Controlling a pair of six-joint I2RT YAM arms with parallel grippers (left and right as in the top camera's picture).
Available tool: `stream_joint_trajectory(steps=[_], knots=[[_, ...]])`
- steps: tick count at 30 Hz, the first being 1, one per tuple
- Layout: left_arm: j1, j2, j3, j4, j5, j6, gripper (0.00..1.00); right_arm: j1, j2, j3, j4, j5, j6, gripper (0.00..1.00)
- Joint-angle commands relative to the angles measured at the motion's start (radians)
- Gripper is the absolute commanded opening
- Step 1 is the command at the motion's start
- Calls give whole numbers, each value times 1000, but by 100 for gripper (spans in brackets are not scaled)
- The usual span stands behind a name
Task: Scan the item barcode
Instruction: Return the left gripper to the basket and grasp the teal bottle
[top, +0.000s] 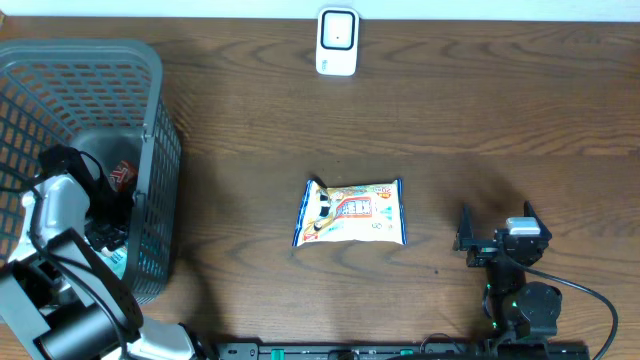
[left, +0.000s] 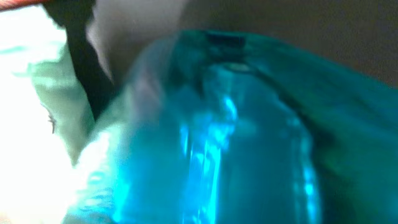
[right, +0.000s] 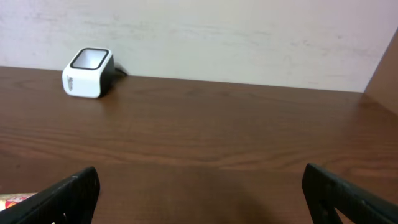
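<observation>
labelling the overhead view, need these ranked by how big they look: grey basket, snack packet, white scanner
1. grey basket, by far the largest
2. snack packet
3. white scanner, clearly the smallest

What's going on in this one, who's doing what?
The left arm is reaching down into the gray basket at the table's left side. Its wrist camera is filled by a blurred teal packet, so it cannot be told whether the jaws have closed on it. The right gripper sits open near the front edge, holding nothing. A snack packet lies flat mid-table. The white scanner stands at the far edge, with nothing presented to it.
</observation>
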Motion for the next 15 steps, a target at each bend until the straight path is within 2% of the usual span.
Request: stream_joint_trajectory(steps=[1, 10, 15], knots=[[-2, 55, -49, -3, -6, -53, 38, 7, -3, -1, -5, -5, -8, 99], [-2, 51, 90, -4, -6, -53, 37, 7, -3, -1, -5, -5, -8, 99], [-2, 34, 186, 11, -5, -95, 37, 7, -3, -1, -5, -5, -8, 99]])
